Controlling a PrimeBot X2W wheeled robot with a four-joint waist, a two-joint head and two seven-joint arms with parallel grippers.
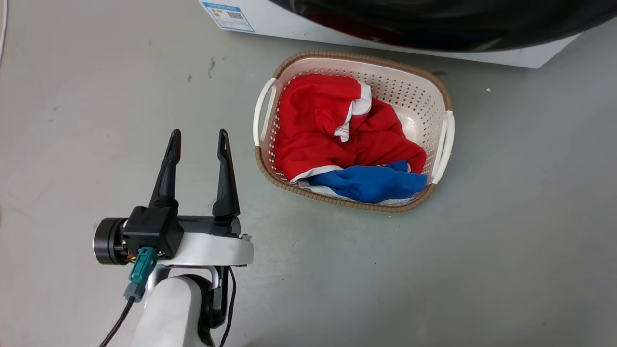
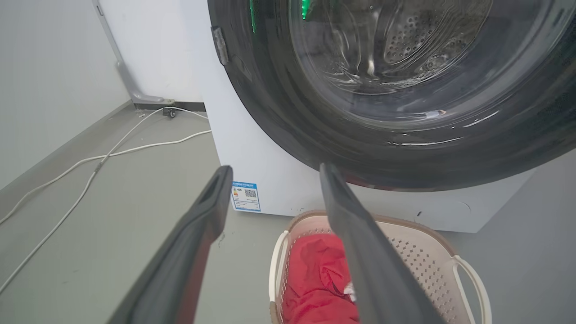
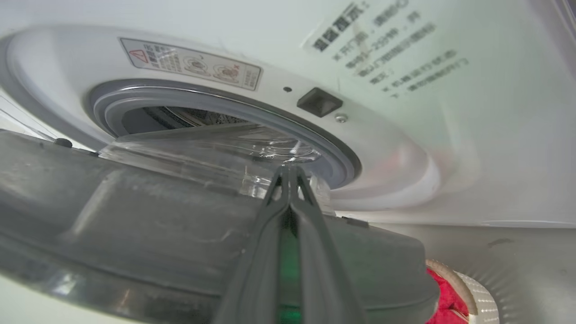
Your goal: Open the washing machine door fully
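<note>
**One washing machine door (image 3: 135, 202) ajar, right end effector (image 3: 288, 171) tucked behind it**

The glossy black door stands swung a short way off the front of the white washing machine (image 3: 472, 135). Its clear glass bowl (image 3: 202, 153) sits at the mouth of the machine's grey rubber ring (image 3: 216, 96). The right end effector, fingers pressed together with nothing between them, lies in the gap between the door's grey inner face and the machine's front. Its tips are at the bowl, though whether they touch it cannot be told. The left end effector (image 1: 199, 134) hangs well back from the machine over the grey floor (image 1: 72, 120), its two dark fingers spread apart and empty. Just in front of the machine, a cream laundry basket (image 1: 366, 58) sits on the floor, holding a red garment (image 1: 318, 111) and a blue garment (image 1: 371, 185). A blue-edged label (image 2: 245, 196) marks the machine's lower front corner. White cables (image 2: 90, 164) trail across the floor off the machine's side, towards the wall.
</note>
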